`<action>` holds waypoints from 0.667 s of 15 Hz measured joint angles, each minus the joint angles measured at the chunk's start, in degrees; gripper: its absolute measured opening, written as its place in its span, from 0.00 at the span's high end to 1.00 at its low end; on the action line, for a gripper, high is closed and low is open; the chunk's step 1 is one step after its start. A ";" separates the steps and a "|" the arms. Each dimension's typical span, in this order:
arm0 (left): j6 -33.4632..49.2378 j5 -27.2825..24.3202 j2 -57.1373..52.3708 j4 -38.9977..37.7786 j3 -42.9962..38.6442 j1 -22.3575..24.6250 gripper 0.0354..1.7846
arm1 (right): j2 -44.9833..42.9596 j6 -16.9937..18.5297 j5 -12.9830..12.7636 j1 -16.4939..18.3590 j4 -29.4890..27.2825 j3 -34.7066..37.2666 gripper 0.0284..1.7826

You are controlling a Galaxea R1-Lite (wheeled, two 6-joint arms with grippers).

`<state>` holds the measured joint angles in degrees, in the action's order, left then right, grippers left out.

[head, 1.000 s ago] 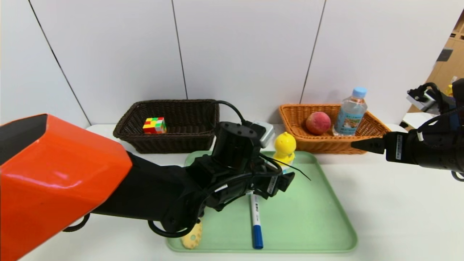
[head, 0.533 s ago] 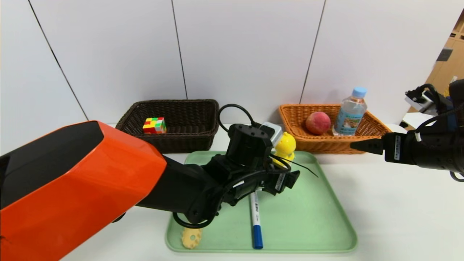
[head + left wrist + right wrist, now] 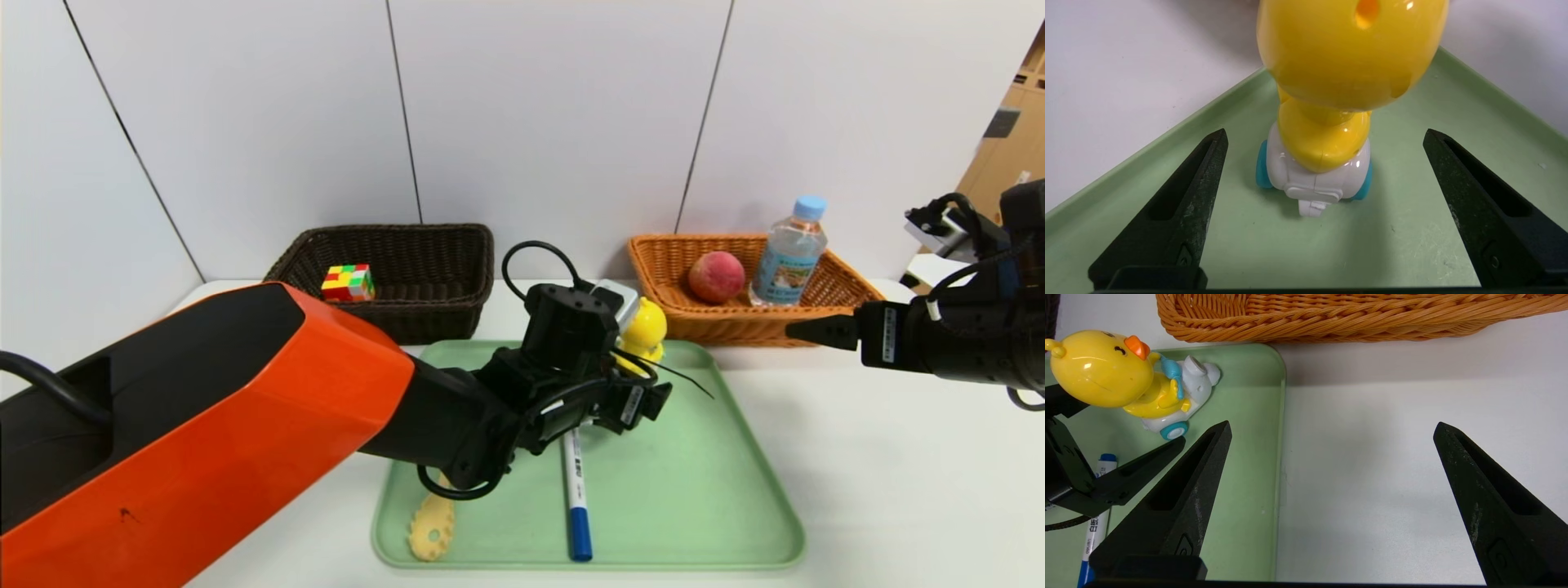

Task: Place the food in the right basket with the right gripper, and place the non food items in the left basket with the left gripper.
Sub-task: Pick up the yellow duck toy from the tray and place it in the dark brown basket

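**Left gripper spread around the duck at the tray's far edge**

Your duck toy (image 3: pixel 642 325) stands upright on its white-and-blue wheeled base near the far edge of the green tray (image 3: pixel 718 490), towards the right end of that edge. Your left gripper (image 3: pixel 1325 204) sits low over the tray just on the near side of the toy, jaws spread wide; in the left wrist view the duck's base lies between the two fingers (image 3: pixel 1180 212) but ahead of their tips, with clear gaps on both sides and no contact.

The white marker (image 3: pixel 575 490) lies flat on the tray, blue cap pointing at the near edge, its other end hidden under the left wrist. The cream pasta spoon (image 3: pixel 433 527) rests at the tray's near-left corner, its head just inside the rim and its handle hidden by the arm.

Behind the tray's far-left corner you have the left basket (image 3: pixel 424 282), with the puzzle cube (image 3: pixel 349 282) inside near its left end. Behind the far-right corner is the right basket (image 3: pixel 735 322); the peach (image 3: pixel 716 277) lies in it and the water bottle (image 3: pixel 789 251) stands upright just to the peach's right.

Your right gripper (image 3: pixel 816 331) hangs above the white table (image 3: pixel 898 457), just in front of the right basket's near rim and off the tray's right edge. Its jaws are spread wide and hold nothing.
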<state>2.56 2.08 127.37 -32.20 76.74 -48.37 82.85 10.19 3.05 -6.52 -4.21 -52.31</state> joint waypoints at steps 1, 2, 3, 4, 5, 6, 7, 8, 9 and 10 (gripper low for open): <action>-0.02 0.00 0.33 0.45 0.68 0.02 0.06 | 0.04 -0.02 0.00 -0.01 0.02 0.00 0.04; -0.04 0.00 0.61 0.80 1.38 0.06 0.06 | 0.06 -0.02 -0.02 -0.04 0.00 0.00 0.04; -0.04 0.00 0.94 0.89 1.97 0.06 0.06 | 0.09 -0.05 0.00 -0.04 0.00 0.00 0.04; -0.04 0.02 1.19 0.95 2.39 0.06 0.06 | 0.11 -0.05 0.01 -0.04 0.02 0.02 0.04; -0.04 -0.02 1.40 0.95 2.67 0.06 0.06 | 0.12 -0.06 0.00 -0.06 0.00 0.02 0.04; -0.04 0.00 1.62 0.95 2.94 0.09 0.06 | 0.12 -0.06 0.00 -0.11 0.02 0.02 0.04; -0.06 0.00 1.83 0.94 3.19 0.15 0.06 | 0.12 -0.05 -0.02 -0.12 0.00 0.06 0.04; -0.04 0.00 2.07 0.95 3.47 0.15 0.06 | 0.12 -0.06 -0.07 -0.20 0.02 0.09 0.04; -0.06 0.00 2.35 0.94 3.80 0.15 0.06 | 0.12 -0.06 -0.07 -0.26 0.02 0.11 0.04; -0.02 -0.02 2.67 0.94 4.18 0.17 0.06 | 0.12 -0.06 -0.05 -0.28 0.02 0.11 0.04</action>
<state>2.54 2.06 130.04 -31.26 80.92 -48.20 82.97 10.13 3.00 -6.80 -4.18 -52.20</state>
